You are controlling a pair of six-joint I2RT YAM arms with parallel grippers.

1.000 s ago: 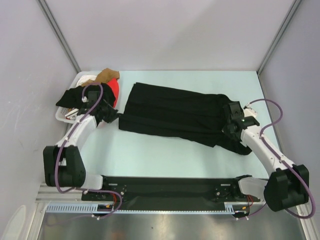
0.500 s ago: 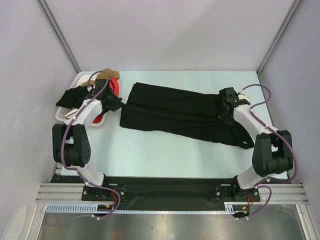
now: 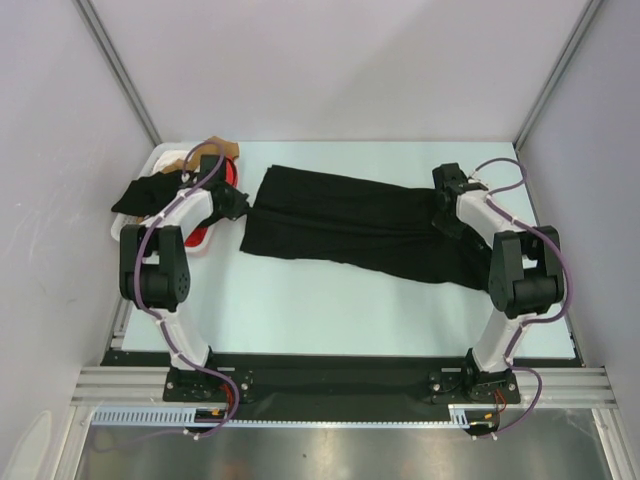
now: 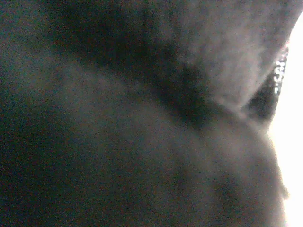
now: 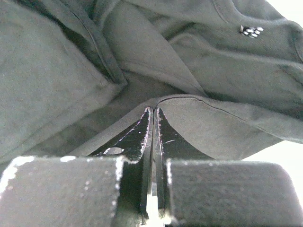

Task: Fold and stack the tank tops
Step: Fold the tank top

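Note:
The black tank top (image 3: pixel 350 222) lies spread across the middle of the table, long side running left to right. My left gripper (image 3: pixel 240 206) sits at its left edge, beside the basket. Blurred dark cloth (image 4: pixel 142 142) fills the left wrist view and hides the fingers. My right gripper (image 3: pixel 446 210) rests on the garment's right part. In the right wrist view its jaws are shut (image 5: pixel 152 111), and a hem of the black cloth (image 5: pixel 227 71) peaks up at the tips. The red tank top (image 3: pixel 231 174) shows partly in the basket behind my left arm.
A white plastic basket (image 3: pixel 160 156) stands at the far left with brown cloth (image 3: pixel 207 150) and a dark garment (image 3: pixel 140 193) hanging over its rim. Grey walls close in the left, right and back. Both forearms reach far out from their bases.
Both arms have stretched away from the near edge. The right gripper moved toward the back, and the black top's near right corner drew back with it.

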